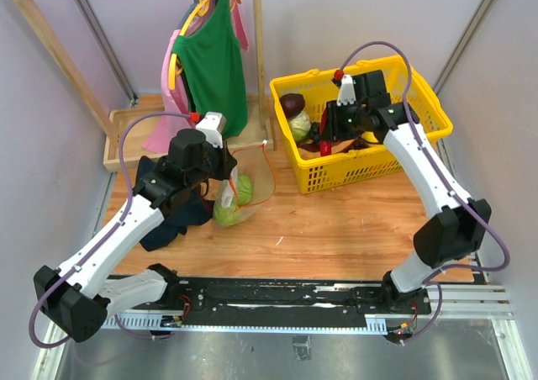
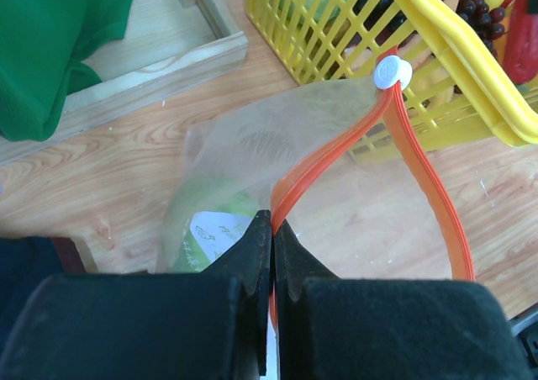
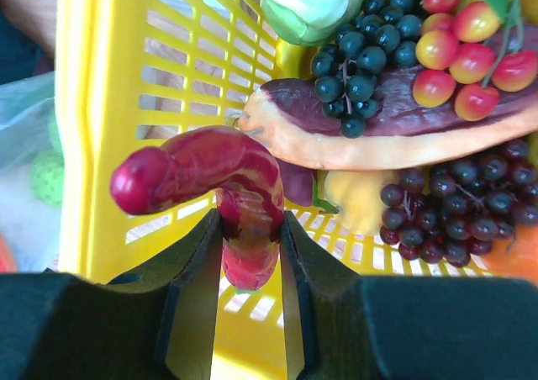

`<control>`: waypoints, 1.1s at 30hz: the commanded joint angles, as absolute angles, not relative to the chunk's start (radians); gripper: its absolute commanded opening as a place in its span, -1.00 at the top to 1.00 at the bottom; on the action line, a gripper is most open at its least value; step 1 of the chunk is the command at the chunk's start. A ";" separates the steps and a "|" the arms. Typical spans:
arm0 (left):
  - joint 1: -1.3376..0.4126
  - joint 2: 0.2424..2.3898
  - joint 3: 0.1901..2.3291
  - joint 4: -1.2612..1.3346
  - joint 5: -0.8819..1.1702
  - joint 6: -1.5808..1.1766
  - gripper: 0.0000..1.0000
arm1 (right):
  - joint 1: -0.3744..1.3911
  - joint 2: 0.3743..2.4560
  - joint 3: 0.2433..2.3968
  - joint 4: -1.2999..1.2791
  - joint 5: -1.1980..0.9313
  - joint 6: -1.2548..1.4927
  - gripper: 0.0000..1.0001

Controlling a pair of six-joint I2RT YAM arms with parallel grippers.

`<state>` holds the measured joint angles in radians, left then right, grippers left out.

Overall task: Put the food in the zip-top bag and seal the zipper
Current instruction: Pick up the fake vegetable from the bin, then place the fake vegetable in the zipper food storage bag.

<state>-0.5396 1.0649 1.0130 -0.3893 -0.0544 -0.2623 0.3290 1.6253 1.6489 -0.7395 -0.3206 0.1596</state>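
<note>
The clear zip-top bag [image 1: 246,188] lies on the table left of the basket, with round green food [image 1: 227,213] inside. My left gripper [image 1: 225,160] is shut on the orange-red zipper [image 2: 429,178] at the bag's mouth, which stands open in a loop up to a white slider [image 2: 392,72]. The bag's white label [image 2: 214,233] shows beside my left gripper [image 2: 272,222]. My right gripper [image 1: 324,136] is inside the yellow basket [image 1: 420,86], shut on a curved red toy pepper [image 3: 218,174] held between its fingers [image 3: 250,229].
The basket [image 3: 92,145] holds dark grapes [image 3: 361,44], purple grapes [image 3: 454,216], cherry tomatoes [image 3: 471,44], a pale cabbage [image 3: 311,2] and a brown-orange slice [image 3: 403,136]. A wooden tray [image 2: 160,65] and a rack with a green garment [image 1: 210,60] stand at the back left. A dark cloth [image 1: 172,216] lies under the left arm.
</note>
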 commanded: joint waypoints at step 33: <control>-0.535 1.048 0.992 -0.331 0.013 -0.275 0.99 | 0.607 1.161 1.236 -0.109 0.295 0.285 0.96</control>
<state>-0.5396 1.0645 1.0019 -0.3672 0.0017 -0.2707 0.5995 1.1961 1.2842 -0.2207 0.1143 0.3599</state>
